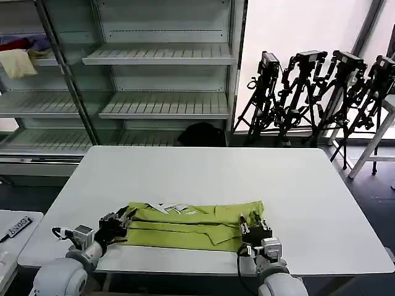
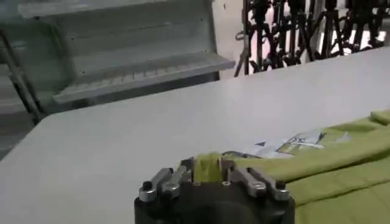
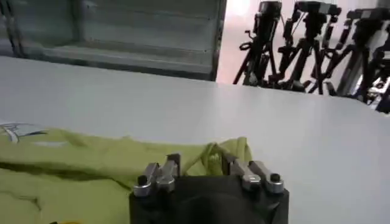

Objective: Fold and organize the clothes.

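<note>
a white tabletop seen from above, with a lime t-shirt lying near its front edge, folded lengthwise into a long flat band. part of a white print peeks out along the band's far edge. the left claw sits at the band's left end and is clenched on a pinch of the cloth; in the left wrist view a ridge of green fabric stands between its fingers. the right claw sits at the band's right end, likewise clenched on a small raised fold of the shirt. by the look of it, the lengthwise folds are done, so the task seems about halfway along. the band probably still needs folding across its length, then tidying into a neat stack
</note>
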